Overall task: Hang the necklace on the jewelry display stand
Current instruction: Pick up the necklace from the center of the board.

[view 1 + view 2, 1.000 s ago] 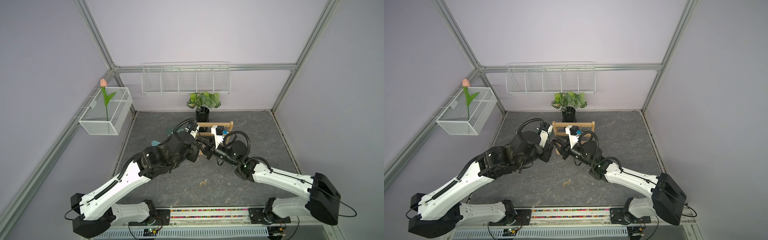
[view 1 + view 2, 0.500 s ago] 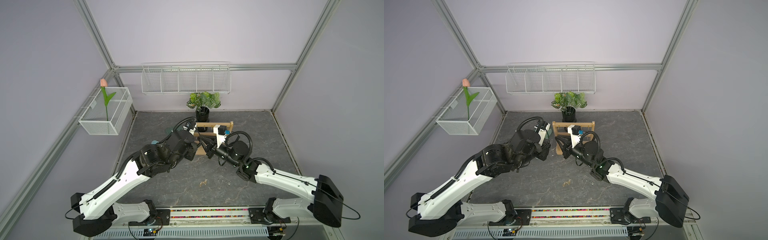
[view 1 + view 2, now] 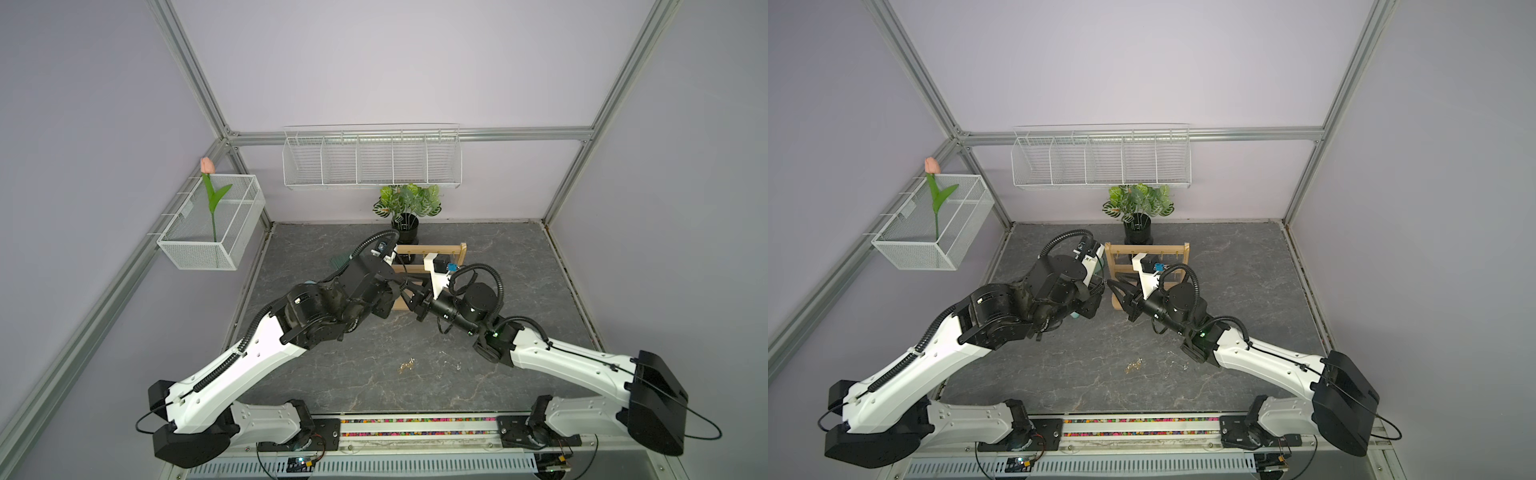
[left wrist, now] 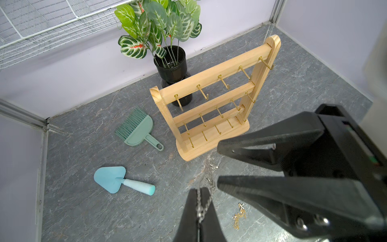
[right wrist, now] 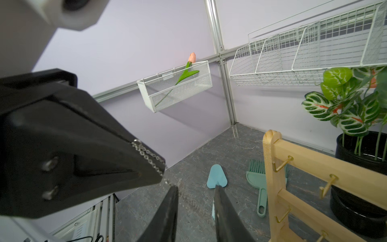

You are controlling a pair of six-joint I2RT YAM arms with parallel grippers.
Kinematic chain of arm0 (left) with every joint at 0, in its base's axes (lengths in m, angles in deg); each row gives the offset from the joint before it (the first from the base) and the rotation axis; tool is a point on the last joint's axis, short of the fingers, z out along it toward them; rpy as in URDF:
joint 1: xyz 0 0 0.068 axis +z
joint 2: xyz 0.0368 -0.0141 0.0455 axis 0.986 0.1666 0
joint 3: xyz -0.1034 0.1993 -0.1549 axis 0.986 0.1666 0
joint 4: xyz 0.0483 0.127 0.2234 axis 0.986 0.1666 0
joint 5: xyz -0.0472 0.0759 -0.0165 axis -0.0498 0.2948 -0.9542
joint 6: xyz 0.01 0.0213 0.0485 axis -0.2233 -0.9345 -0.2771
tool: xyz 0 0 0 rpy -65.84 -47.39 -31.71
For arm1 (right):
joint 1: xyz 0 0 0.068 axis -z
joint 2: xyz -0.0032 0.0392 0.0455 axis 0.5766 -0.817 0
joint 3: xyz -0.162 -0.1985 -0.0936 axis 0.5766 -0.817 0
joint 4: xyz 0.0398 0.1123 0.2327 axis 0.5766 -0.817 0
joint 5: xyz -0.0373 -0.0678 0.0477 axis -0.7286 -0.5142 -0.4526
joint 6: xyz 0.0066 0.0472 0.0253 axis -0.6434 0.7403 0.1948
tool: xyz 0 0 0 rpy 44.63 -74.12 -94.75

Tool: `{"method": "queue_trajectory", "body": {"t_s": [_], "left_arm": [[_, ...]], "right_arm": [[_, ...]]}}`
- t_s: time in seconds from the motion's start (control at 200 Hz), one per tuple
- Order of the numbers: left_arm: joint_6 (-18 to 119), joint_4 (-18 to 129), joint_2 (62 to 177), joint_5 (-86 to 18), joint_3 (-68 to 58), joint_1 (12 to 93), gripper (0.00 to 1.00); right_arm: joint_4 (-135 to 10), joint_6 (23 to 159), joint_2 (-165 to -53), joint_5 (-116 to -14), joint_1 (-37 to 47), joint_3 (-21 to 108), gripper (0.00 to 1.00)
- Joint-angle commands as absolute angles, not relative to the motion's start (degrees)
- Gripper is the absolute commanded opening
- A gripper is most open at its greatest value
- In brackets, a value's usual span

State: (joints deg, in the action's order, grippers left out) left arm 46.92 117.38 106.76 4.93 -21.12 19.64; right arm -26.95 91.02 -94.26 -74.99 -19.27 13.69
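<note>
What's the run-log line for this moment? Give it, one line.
left gripper: shut on silver necklace | right gripper: open, at the necklace | jewelry display stand: hooks bare, necklace not hung

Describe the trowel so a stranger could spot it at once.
Find the wooden jewelry display stand on the grey table. Two small tools lie beside it. The trowel is light blue with a pointed blade; the brush is green and bristled.

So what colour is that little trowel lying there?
The trowel is light blue, clearest in the left wrist view.
</note>
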Motion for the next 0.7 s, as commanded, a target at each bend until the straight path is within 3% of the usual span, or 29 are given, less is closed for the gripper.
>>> {"method": "queue_trajectory", "body": {"t_s": [0.0,0.315,0.695], "left_arm": [[45.8,118.8,107.6,5.5,-23.2,19.5,0.0],[45.7,118.6,108.5,3.8,-24.0,19.4,0.0],[45.8,119.2,108.9,4.3,-24.7,19.3,0.0]], "right_arm": [[-29.0,88.8,-93.3,-70.4,-19.2,14.9,0.35],[-28.1,88.4,-95.1,-70.2,-19.0,15.9,0.31],[-26.1,89.6,-94.4,-73.3,-18.2,14.3,0.13]]}}
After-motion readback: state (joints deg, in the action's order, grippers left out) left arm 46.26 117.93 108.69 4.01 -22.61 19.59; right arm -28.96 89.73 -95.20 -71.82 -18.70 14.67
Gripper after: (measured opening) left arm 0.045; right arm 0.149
